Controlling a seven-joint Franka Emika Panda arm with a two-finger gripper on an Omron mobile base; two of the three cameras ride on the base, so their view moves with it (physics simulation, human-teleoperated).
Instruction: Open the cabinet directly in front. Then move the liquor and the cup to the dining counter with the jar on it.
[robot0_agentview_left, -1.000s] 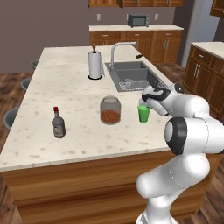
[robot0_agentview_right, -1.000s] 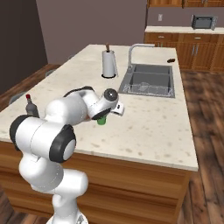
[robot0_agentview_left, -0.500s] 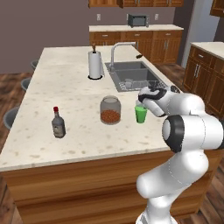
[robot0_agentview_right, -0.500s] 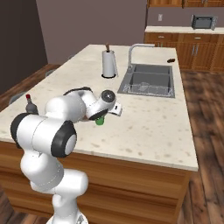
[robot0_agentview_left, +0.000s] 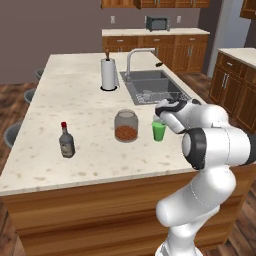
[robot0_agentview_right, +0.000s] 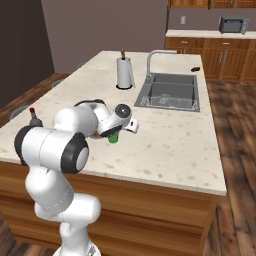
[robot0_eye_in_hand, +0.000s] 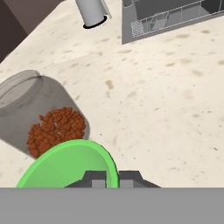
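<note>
My gripper (robot0_agentview_left: 159, 119) (robot0_agentview_right: 119, 133) (robot0_eye_in_hand: 112, 178) is shut on the rim of the bright green cup (robot0_agentview_left: 159, 131) (robot0_agentview_right: 114, 139) (robot0_eye_in_hand: 70, 164), one finger inside the rim and one outside. The cup hangs upright at or just above the beige speckled dining counter (robot0_agentview_left: 85, 100) (robot0_agentview_right: 165, 130) (robot0_eye_in_hand: 153, 100), close to the right of the jar (robot0_agentview_left: 126, 126) (robot0_eye_in_hand: 43, 118) with orange-brown contents. The liquor (robot0_agentview_left: 66, 141) (robot0_agentview_right: 34, 116) with its red cap stands upright on the same top, further left. The cabinet is in view.
A white paper-towel roll (robot0_agentview_left: 109, 74) (robot0_agentview_right: 124, 73) (robot0_eye_in_hand: 92, 12) stands behind the jar. The steel sink (robot0_agentview_left: 155, 87) (robot0_agentview_right: 170, 92) (robot0_eye_in_hand: 175, 17) with a curved faucet (robot0_agentview_left: 132, 57) lies beyond the cup. Stools (robot0_agentview_left: 12, 135) line the island's left side.
The gripper with the green cup has shifted slightly toward the jar and a little lower. The jar, the bottle and the base have not moved.
</note>
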